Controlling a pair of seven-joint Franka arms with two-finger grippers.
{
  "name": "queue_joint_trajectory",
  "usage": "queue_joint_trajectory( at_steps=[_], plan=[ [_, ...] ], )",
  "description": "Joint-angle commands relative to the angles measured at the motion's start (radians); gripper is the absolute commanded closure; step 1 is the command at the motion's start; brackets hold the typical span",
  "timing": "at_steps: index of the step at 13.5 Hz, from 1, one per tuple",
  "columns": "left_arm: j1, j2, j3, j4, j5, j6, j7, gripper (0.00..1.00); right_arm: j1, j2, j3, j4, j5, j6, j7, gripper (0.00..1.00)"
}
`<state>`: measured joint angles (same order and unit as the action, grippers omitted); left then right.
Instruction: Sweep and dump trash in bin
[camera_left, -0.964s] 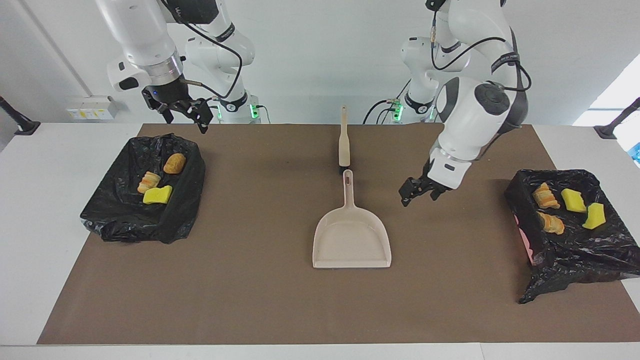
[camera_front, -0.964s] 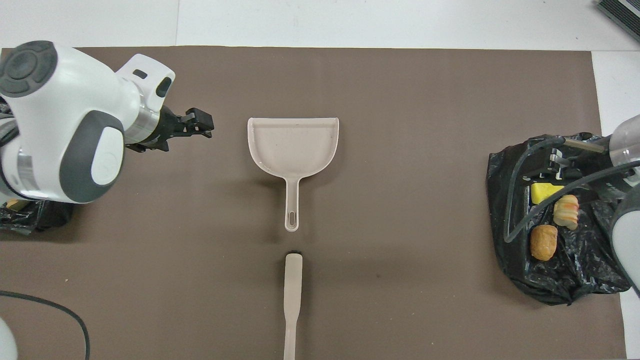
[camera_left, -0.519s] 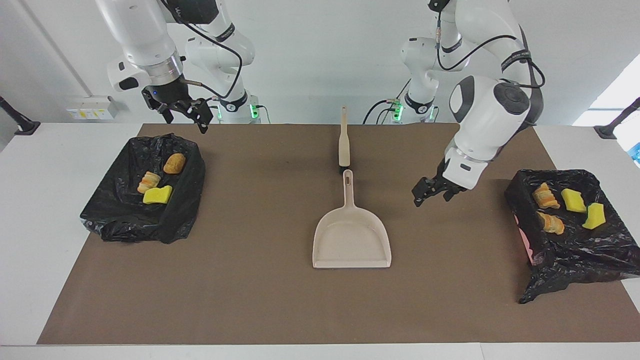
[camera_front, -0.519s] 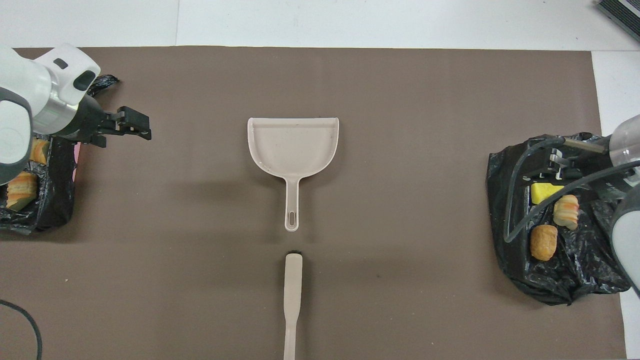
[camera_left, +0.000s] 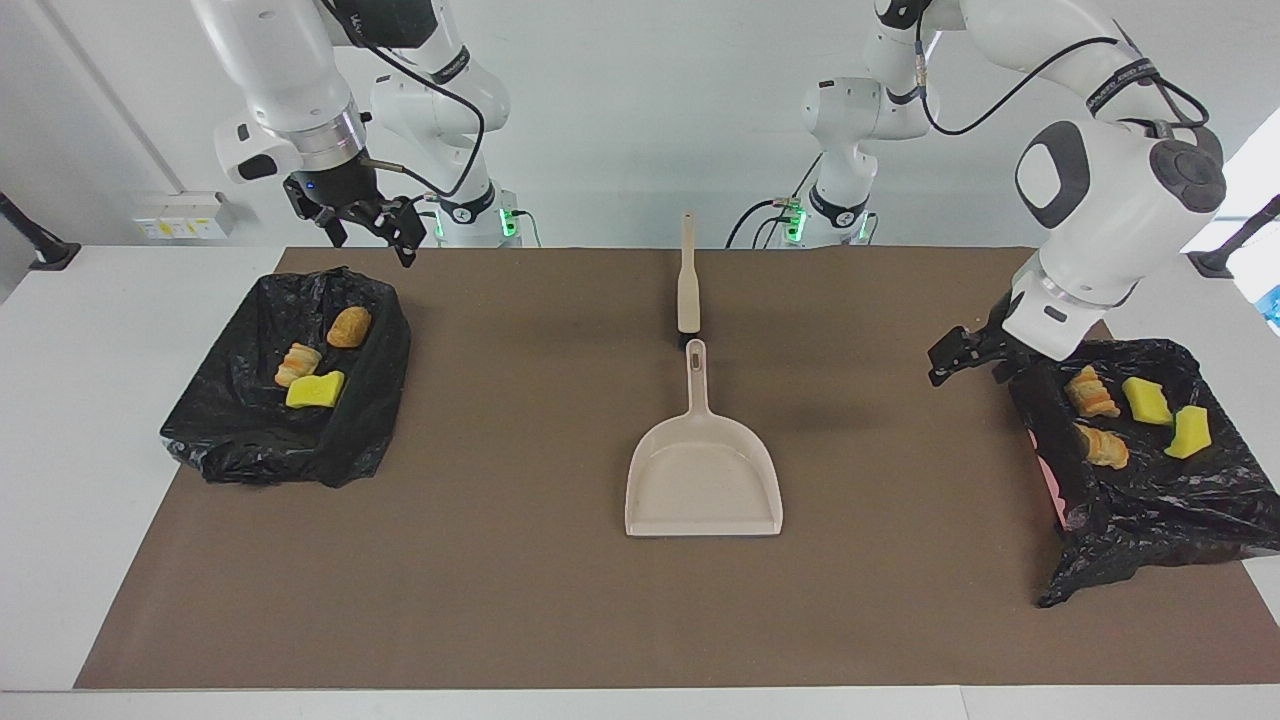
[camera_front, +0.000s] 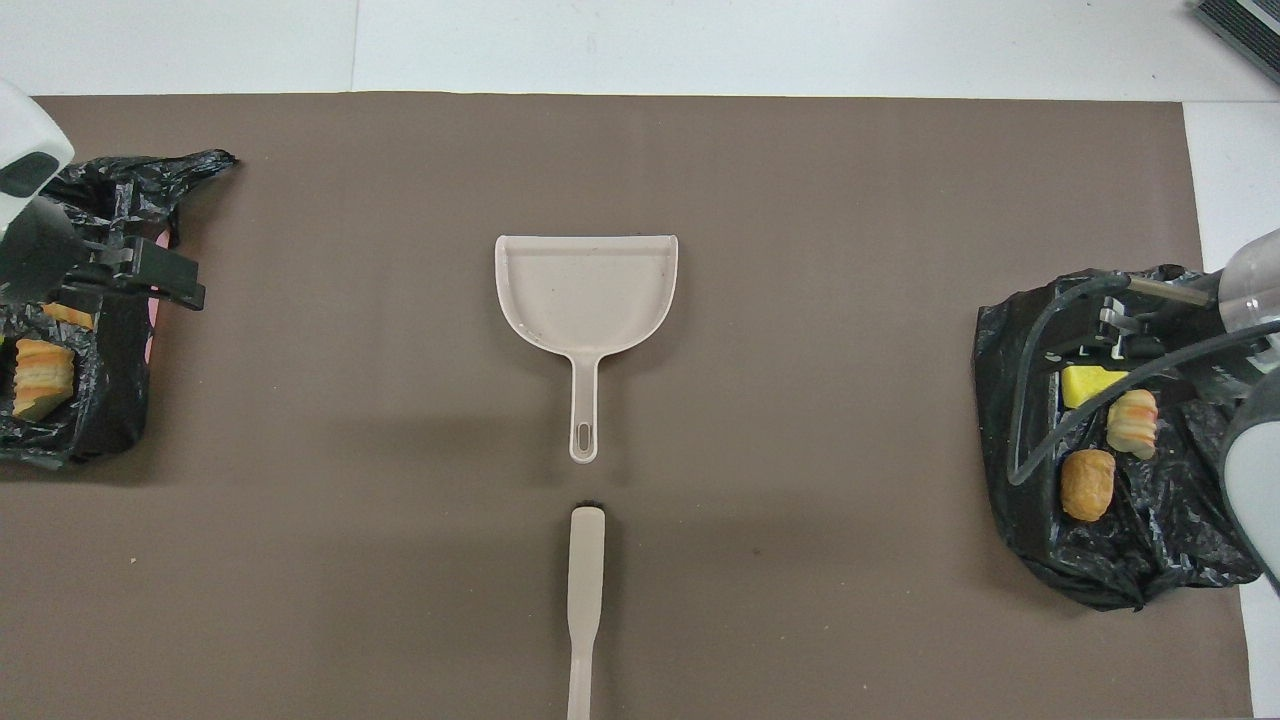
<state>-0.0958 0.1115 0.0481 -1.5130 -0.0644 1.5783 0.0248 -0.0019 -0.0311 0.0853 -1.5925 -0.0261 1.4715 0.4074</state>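
Black plastic lines both bins, and all the trash sits in them. My left gripper (camera_left: 962, 356) hangs empty, fingers apart, over the mat (camera_left: 500, 560) just beside the bin (camera_left: 1150, 500) at my left arm's end, which holds four scraps (camera_left: 1092, 392). My right gripper (camera_left: 368, 222), also spread and empty, waits above the other bin (camera_left: 250, 440) with three scraps (camera_left: 314, 389). Between my grippers lie the beige dustpan (camera_left: 703, 470) and brush (camera_left: 688, 290).

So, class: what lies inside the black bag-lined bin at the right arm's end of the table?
Inside the black bag-lined bin: one yellow sponge chunk, one striped bread-like lump, one brown bread-like lump. Anything under the crumpled plastic cannot be seen.
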Motion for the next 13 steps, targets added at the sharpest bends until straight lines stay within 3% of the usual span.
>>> queue_joint_trajectory(
  at_steps=[1,5,13],
  plan=[
    [-0.002,-0.067,-0.002,-0.042,0.014,-0.032,0.039,0.0,-0.006,-0.004,0.002,-0.003,0.002,0.0,-0.035,0.0],
    [-0.005,-0.137,-0.005,-0.097,0.037,-0.024,0.056,0.0,-0.006,-0.004,0.002,-0.003,0.005,0.001,-0.035,0.0],
    [-0.002,-0.139,-0.013,-0.079,0.055,-0.037,0.05,0.0,-0.006,-0.004,0.002,-0.003,0.005,0.001,-0.036,0.0]
  ],
)
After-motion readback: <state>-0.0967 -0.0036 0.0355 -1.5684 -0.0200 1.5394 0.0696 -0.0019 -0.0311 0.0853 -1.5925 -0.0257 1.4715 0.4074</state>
